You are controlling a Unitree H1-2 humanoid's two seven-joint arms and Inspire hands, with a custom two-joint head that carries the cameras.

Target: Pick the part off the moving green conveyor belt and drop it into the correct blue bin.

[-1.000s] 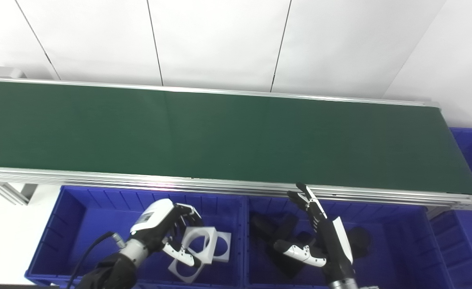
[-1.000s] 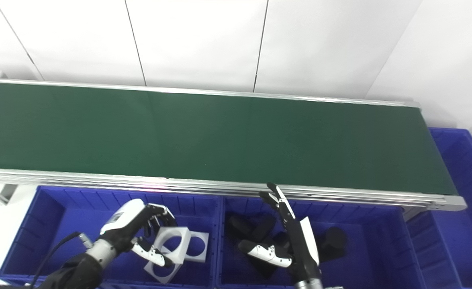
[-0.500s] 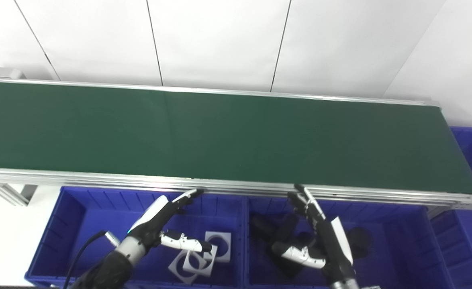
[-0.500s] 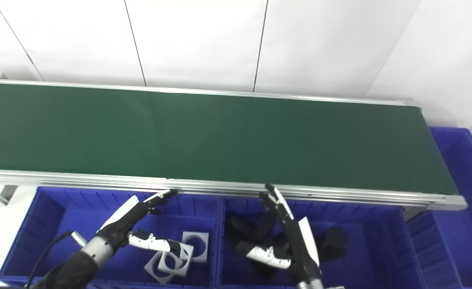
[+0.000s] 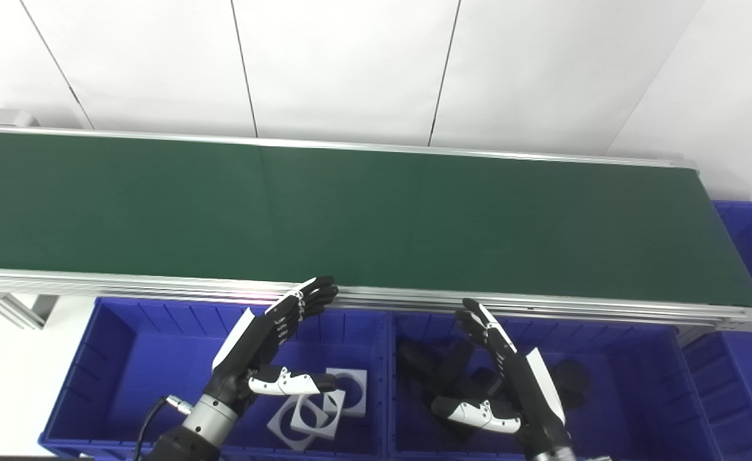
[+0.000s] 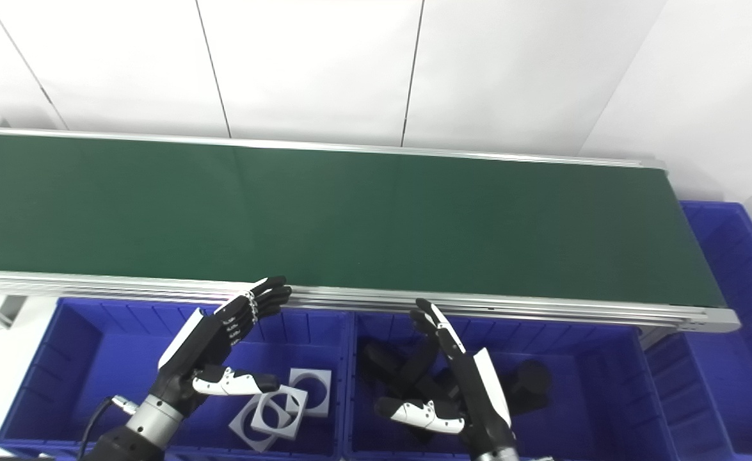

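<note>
1. No part on the green conveyor belt (image 5: 376,218); white parts (image 5: 324,406) lie in the left blue bin (image 5: 126,358), black parts (image 5: 446,378) in the middle blue bin (image 5: 625,378).
2. Left hand (image 5: 260,349) and right hand (image 5: 510,384): fingers spread, empty, at the belt's near edge.
3. Hold both above the bins, clear of the rail; reach only once a part nears.

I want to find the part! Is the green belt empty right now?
Empty as far as the views reach. The green belt is bare; its left end runs out of view.
</note>
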